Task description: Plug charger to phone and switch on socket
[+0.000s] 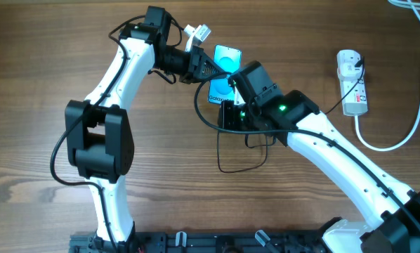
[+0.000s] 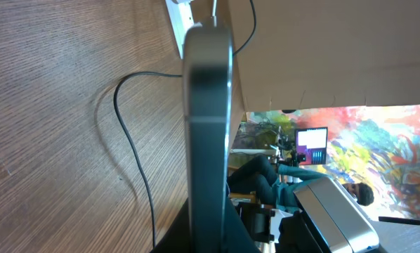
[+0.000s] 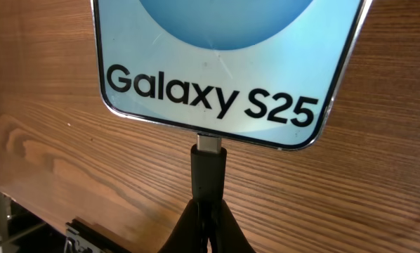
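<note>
**Overhead:** The phone [image 1: 225, 60] is seen near the top middle of the wooden table [image 1: 41, 42], with its teal screen facing up. Small writing sits at its near end and reads "Galaxy", partly covered. The left gripper [image 1: 208, 69] is closed on the phone's side. The right gripper [image 1: 227, 109] is placed at the phone's near end. The charger [image 1: 241, 165] lies in a thin black loop just below it. The socket [image 1: 352, 83] lies well apart to the right, with red markings too small to read and a black plug [image 1: 357, 65] in it. A white cable [image 1: 407, 133] curves beside it.

**Left wrist:** The phone [image 2: 208, 126] is seen edge-on, clamped upright at the middle of the frame. The charger [image 2: 129, 140] trails over the wood to its left. A lit monitor [image 2: 310, 144] is visible in the room behind.

**Right wrist:** "Galaxy S25" is read in black letters across the phone [image 3: 224, 42]. The charger's [image 3: 208, 165] dark plug is at the port on the phone's lower edge, its metal tip still showing. The right gripper [image 3: 208, 204] is pinched tight on that plug.
</note>
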